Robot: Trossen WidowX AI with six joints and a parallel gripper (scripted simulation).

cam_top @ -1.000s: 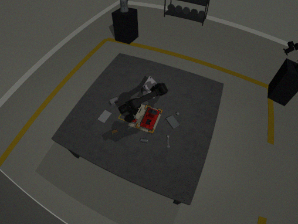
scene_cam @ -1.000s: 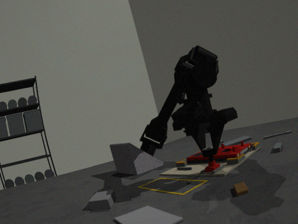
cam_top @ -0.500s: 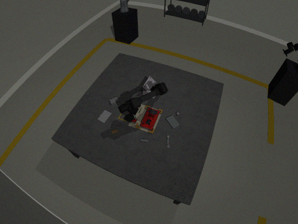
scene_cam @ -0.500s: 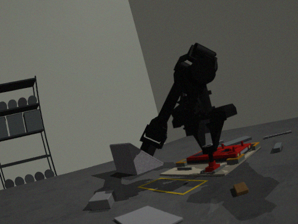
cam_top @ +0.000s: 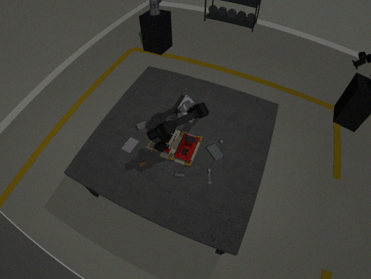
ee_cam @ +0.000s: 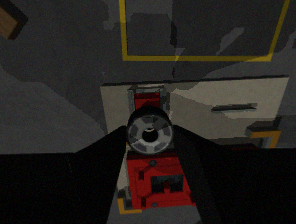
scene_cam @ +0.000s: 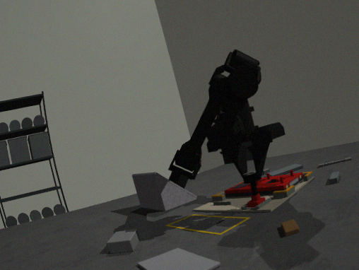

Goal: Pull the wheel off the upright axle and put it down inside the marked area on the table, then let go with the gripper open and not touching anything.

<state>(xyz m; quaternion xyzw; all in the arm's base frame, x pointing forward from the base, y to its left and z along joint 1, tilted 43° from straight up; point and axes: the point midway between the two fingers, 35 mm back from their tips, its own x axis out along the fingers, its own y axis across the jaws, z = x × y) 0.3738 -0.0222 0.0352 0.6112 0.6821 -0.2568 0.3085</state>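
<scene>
Grey spoked wheel (ee_cam: 149, 133) clamped level in tool (ee_cam: 150, 137), above red axle mount (ee_cam: 148, 98); yellow-outlined marked area (ee_cam: 200, 30) beyond.

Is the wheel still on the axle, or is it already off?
Cannot tell for certain. The gripper is shut on the wheel, directly above the red axle base; in the exterior view the axle seems to reach it.

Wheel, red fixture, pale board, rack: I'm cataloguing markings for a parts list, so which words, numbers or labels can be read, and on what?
None can be read in any view.
Wheel, held in the gripper: no lettering.
Red fixture: only dark shapes, no text.
Pale board: plain.
Rack: blank boxes.
</scene>
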